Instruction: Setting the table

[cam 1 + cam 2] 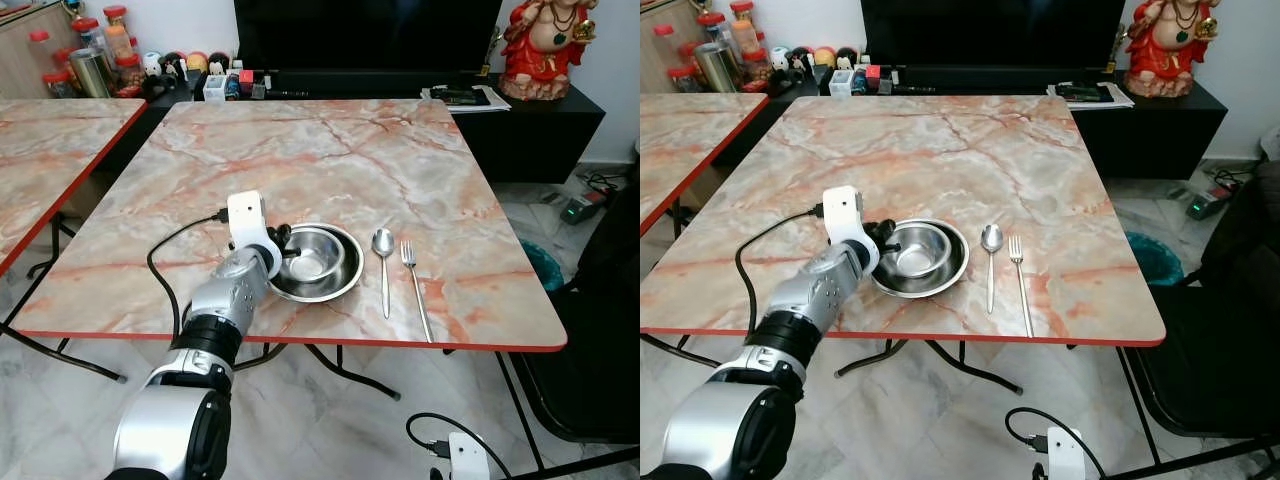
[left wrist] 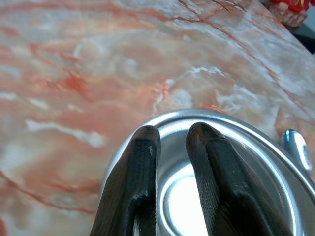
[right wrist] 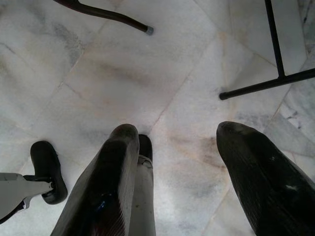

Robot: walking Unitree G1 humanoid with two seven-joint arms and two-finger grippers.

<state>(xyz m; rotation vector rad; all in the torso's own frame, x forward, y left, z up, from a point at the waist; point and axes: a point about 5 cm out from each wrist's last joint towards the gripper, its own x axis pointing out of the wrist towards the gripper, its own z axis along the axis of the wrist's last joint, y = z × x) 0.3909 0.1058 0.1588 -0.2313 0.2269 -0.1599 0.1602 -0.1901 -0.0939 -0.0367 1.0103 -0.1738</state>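
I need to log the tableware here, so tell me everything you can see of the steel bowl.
The steel bowl is round, shiny metal, upright and empty, with a thin rim. It sits near the front edge of the marble table, just left of the spoon. The left claw reaches over its left rim, fingers nearly together.

You see a polished metal bowl (image 1: 318,262), mirror-bright at centre frame, with a shiny metal spoon (image 1: 383,250) and fork (image 1: 414,285) just right of it. The table (image 1: 350,160) has a glossy, smooth marble-patterned top. The left gripper (image 2: 172,142) has matt black fingers.
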